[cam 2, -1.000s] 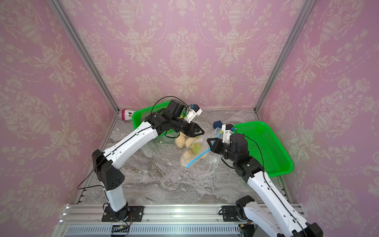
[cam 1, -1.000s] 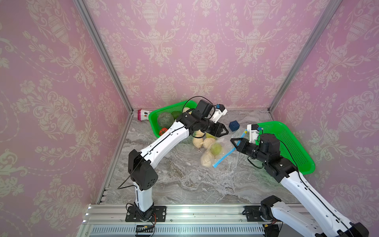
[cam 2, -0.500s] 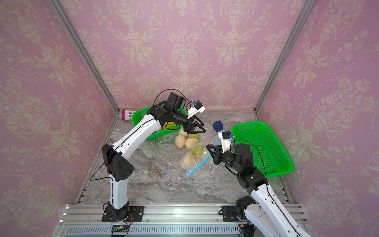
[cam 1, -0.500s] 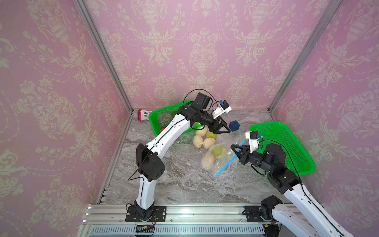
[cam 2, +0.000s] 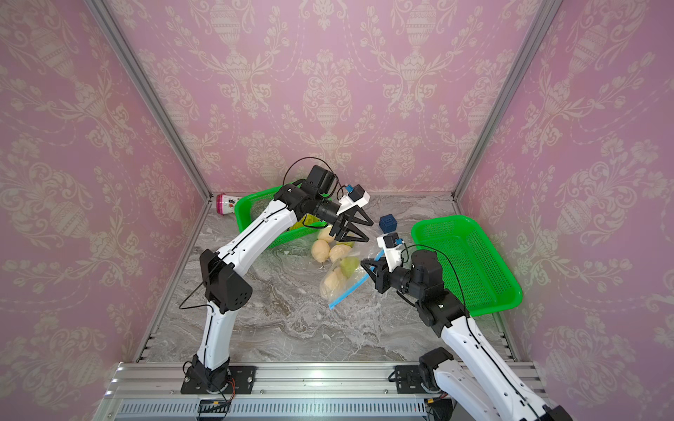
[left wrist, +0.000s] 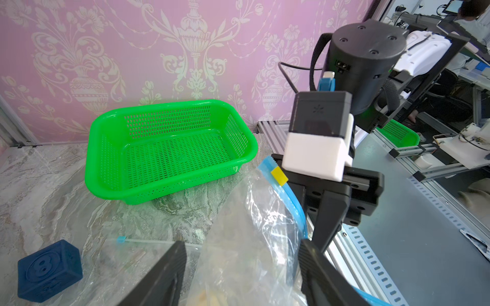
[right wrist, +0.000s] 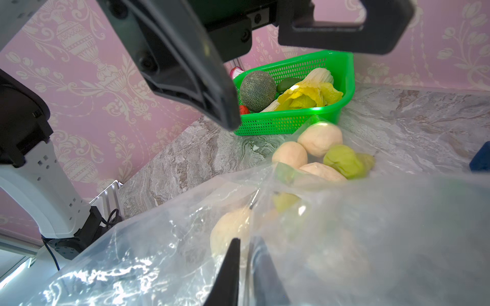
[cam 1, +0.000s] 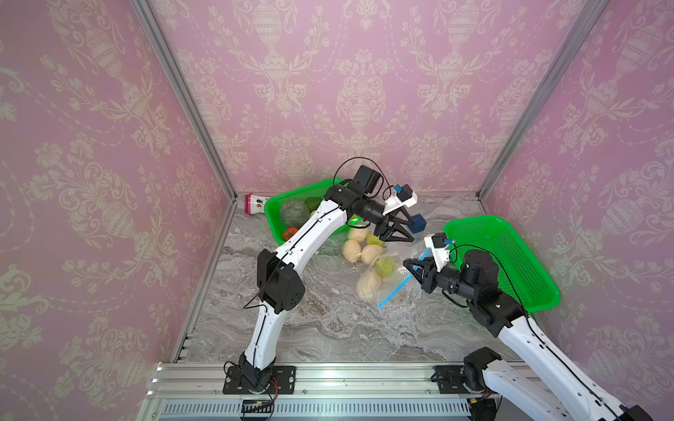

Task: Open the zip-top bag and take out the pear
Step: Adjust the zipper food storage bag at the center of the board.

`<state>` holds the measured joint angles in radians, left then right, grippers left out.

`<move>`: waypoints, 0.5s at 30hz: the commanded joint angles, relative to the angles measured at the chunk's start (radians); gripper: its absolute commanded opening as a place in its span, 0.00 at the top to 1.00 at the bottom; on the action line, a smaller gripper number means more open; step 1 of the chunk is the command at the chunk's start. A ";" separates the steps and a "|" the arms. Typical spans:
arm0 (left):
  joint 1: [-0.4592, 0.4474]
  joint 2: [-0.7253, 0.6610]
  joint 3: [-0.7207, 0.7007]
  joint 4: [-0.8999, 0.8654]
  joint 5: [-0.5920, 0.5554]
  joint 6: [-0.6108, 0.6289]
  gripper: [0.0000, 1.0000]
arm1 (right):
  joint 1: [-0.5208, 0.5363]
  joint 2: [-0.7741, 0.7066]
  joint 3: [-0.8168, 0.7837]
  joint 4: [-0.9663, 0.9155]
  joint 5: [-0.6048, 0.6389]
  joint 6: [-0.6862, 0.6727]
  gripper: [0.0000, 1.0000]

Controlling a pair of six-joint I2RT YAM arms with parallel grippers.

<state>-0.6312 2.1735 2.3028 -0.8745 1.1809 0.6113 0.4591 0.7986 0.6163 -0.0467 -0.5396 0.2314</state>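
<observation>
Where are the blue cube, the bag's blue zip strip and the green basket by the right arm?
blue cube (left wrist: 43,267): left wrist view, on its numbered face.
zip strip (cam 1: 394,292): a top view, midway along the strip.
green basket (left wrist: 164,106): left wrist view, on the rim nearest the wall.

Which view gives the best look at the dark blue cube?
The left wrist view: the blue cube sits close and unobstructed, its embossed 8 readable. In both top views the cube is small and the figure illegible. The right wrist view catches only a sliver at the frame edge.
</observation>
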 commanded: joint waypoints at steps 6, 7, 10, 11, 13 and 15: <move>-0.023 0.085 0.086 -0.078 0.146 0.126 0.27 | -0.002 0.009 0.025 -0.008 -0.037 -0.054 0.85; -0.025 0.091 0.092 -0.080 0.149 0.129 0.26 | -0.002 0.010 0.025 -0.013 -0.039 -0.059 0.85; -0.036 0.112 0.101 -0.094 0.149 0.138 0.25 | -0.001 0.006 0.025 -0.019 -0.043 -0.067 0.85; -0.038 0.117 0.105 -0.098 0.149 0.142 0.26 | -0.002 0.004 0.024 -0.018 -0.044 -0.070 0.85; -0.044 0.130 0.112 -0.095 0.191 0.143 0.25 | -0.001 0.006 0.025 -0.017 -0.050 -0.073 0.85; -0.054 0.147 0.129 -0.098 0.197 0.142 0.25 | -0.001 0.010 0.025 -0.013 -0.057 -0.073 0.85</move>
<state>-0.6720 2.2864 2.3970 -0.9375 1.3228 0.7216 0.4591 0.8017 0.6163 -0.0525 -0.5682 0.1852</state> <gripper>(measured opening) 0.744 0.148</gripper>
